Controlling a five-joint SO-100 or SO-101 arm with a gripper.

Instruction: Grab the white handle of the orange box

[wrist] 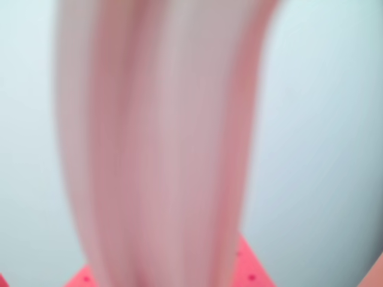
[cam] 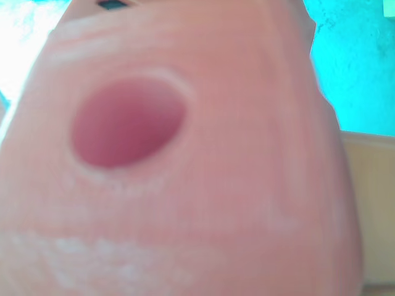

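Note:
The orange box and its white handle are out of view in both views. In the overhead view a blurred pink-red part of the arm point(cam: 185, 185) with a round hollow point(cam: 126, 123) sits right under the camera and fills almost the whole picture. In the wrist view a tall blurred pink-red shape point(wrist: 161, 143), very close to the lens, runs from top to bottom; it looks like part of my gripper. I cannot tell whether the jaws are open or shut. A red piece with small dark dots point(wrist: 248, 269) shows at the bottom edge.
A teal surface point(cam: 358, 61) shows at the top right of the overhead view, with a beige strip point(cam: 373, 203) at the right edge. In the wrist view the background point(wrist: 323, 143) is a plain pale grey-blue.

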